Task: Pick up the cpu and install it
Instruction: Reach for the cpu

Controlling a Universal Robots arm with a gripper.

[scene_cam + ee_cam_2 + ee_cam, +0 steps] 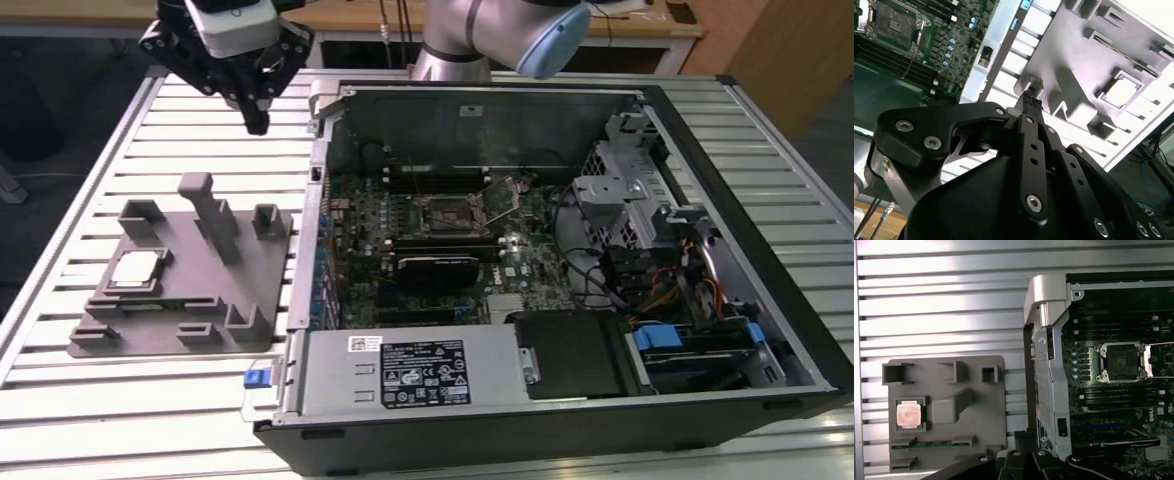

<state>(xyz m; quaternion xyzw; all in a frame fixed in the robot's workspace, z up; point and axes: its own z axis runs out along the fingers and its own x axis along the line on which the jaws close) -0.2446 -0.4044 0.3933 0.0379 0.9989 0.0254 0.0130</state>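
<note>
The gripper (pixel 254 122) is seen hanging above the slatted table (pixel 120 420), at the exterior view's left, just outside the open computer case (pixel 534 120). Its fingers are pressed together at the tips and nothing is held between them. The same closed tips are seen in the second wrist view (pixel 1031 102).

The cpu (pixel 138 270) is lying flat, metal top up, in a square recess of the grey tray (pixel 254 290). It is set on the side of the tray away from the case and is well apart from the gripper. In both wrist views the cpu (pixel 909 415) (pixel 1121 90) is seated in that recess, untouched. The tray is placed on the table just beside the case wall, with several upright posts on it.

Inside the case, the motherboard (pixel 514 265) is laid flat and the socket (pixel 1121 362) is exposed near its middle. The socket frame seems to be swung open and the socket seems empty, though this cannot be told for certain.
</note>
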